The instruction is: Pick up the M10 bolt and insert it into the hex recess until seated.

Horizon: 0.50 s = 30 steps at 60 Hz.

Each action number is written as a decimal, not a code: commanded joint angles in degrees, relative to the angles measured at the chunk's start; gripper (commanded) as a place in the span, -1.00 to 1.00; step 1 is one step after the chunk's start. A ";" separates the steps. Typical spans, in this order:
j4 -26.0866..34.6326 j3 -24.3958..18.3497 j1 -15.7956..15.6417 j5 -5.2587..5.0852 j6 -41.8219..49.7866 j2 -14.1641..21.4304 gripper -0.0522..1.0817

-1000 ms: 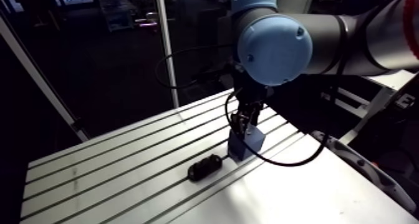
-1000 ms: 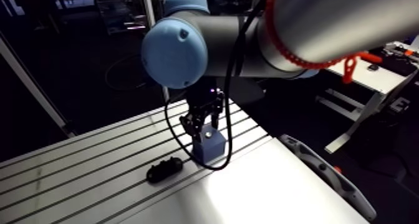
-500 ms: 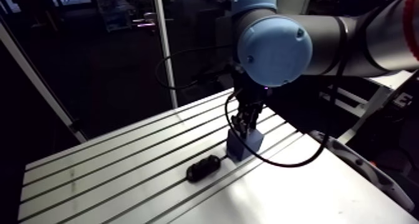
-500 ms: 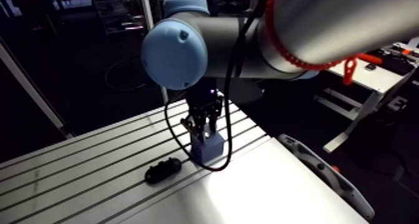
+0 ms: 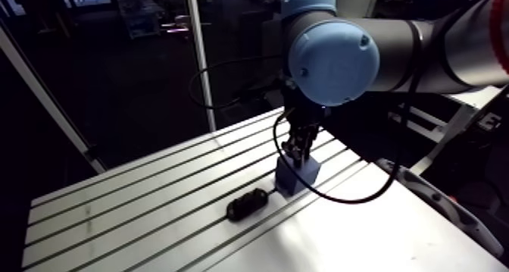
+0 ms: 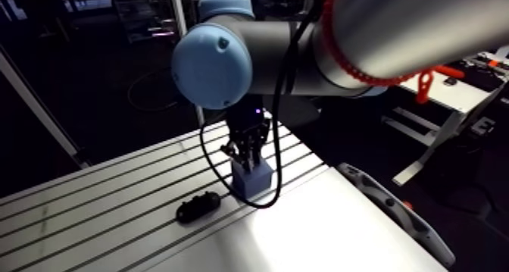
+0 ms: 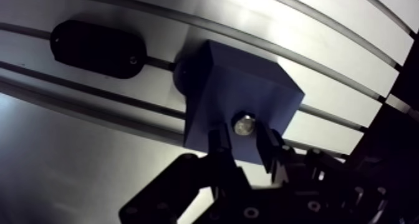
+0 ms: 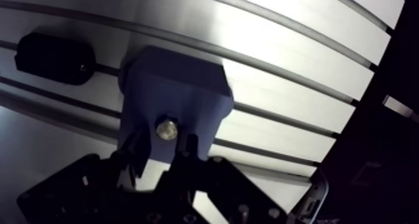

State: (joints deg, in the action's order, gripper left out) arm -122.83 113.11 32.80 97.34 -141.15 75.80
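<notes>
Find M10 bolt (image 7: pixel 244 124) standing upright in top face of blue block (image 7: pixel 249 89), on tabletop (image 7: pixel 324 27). Read gripper (image 7: pixel 243 136) as nearly closed, fingers (image 7: pixel 272 153) pinching bolt from 3 and 9 o'clock; contact likely, not certain. Cannot tell if seated. Arm view: black oval part (image 5: pixel 248 204) at 8 o'clock from block, near, not touching. Risks, as judged: jamming if hex flats off-angle to recess; tilting bolt through off-centre pinch; dragging or tipping block, if loose, under side load; slipping on round shank.
</notes>
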 commanded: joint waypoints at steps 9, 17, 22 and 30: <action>-0.18 -0.12 -0.01 0.00 0.03 0.00 0.21; -0.18 -0.12 -0.01 0.00 0.03 -0.07 0.21; -0.18 -0.12 -0.01 0.00 -0.05 -0.08 0.21; -0.18 -0.12 -0.01 0.00 0.02 -0.08 0.21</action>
State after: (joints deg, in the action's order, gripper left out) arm -123.00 113.00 32.79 97.34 -141.14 75.74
